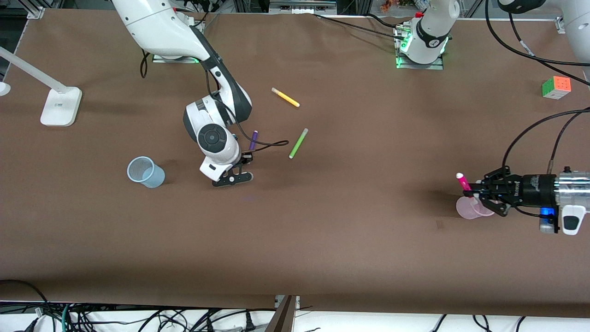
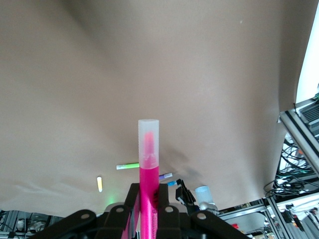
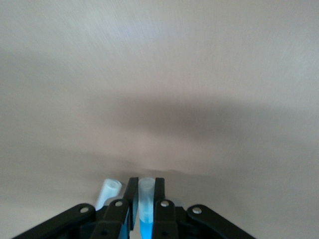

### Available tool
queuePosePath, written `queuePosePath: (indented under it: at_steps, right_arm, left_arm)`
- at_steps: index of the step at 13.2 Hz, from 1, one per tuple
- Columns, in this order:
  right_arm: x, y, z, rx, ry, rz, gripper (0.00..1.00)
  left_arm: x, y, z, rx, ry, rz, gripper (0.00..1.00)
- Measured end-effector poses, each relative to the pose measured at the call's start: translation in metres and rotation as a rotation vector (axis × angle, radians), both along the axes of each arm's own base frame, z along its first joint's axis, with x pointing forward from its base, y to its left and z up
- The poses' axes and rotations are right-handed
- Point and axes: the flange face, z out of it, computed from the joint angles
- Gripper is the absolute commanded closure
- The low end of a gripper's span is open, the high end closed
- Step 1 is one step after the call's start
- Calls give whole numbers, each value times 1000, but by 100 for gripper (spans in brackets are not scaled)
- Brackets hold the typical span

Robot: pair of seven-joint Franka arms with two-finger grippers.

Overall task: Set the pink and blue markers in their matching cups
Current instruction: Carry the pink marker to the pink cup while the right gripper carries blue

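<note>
My left gripper [image 1: 475, 192] is shut on the pink marker [image 1: 462, 181] and holds it tilted, cap down, over the pale pink cup [image 1: 469, 210] at the left arm's end of the table. In the left wrist view the pink marker [image 2: 148, 159] stands between the fingers [image 2: 130, 199]. My right gripper [image 1: 234, 175] is low over the table between the pale blue cup [image 1: 146, 172] and the green pen, shut on the blue marker [image 3: 146, 201]. The blue marker is hidden in the front view.
A purple pen [image 1: 253, 139] lies right beside my right gripper. A green pen [image 1: 298, 143] and a yellow pen [image 1: 285, 97] lie farther from the camera. A colour cube [image 1: 556, 87] and a white lamp base [image 1: 60, 105] stand at the table's ends.
</note>
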Motion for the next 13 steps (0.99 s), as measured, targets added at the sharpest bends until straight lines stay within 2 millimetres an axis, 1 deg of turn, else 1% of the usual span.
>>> queuePosePath:
  at_steps: [2, 3, 4, 6, 8, 9, 10, 11, 13]
  right_arm:
    - [18, -2, 37, 28, -60, 63, 95]
    - [30, -11, 55, 32, -86, 110, 95]
    - [41, -24, 73, 30, -102, 164, 95]
    - [62, -62, 105, 50, -103, 280, 95]
    - [79, -109, 128, 132, -88, 423, 95]
    - [85, -135, 136, 170, -85, 500, 95]
    - [88, -157, 142, 206, -84, 569, 95]
    - [91, -176, 145, 241, -87, 631, 95]
    - [94, -210, 148, 318, -96, 725, 95]
  left_arm:
    - [-1, 27, -17, -50, -14, 18, 100]
    - [-2, 43, -27, -82, -18, 39, 100]
    - [-5, 61, -36, -109, -22, 62, 100]
    - [-10, 93, -52, -145, -31, 101, 100]
    - [-16, 116, -66, -163, -48, 111, 100]
    - [-18, 124, -74, -170, -49, 114, 100]
    - [-20, 127, -83, -176, -46, 115, 100]
    - [-21, 129, -91, -182, -36, 118, 100]
    - [-27, 130, -115, -203, -5, 115, 100]
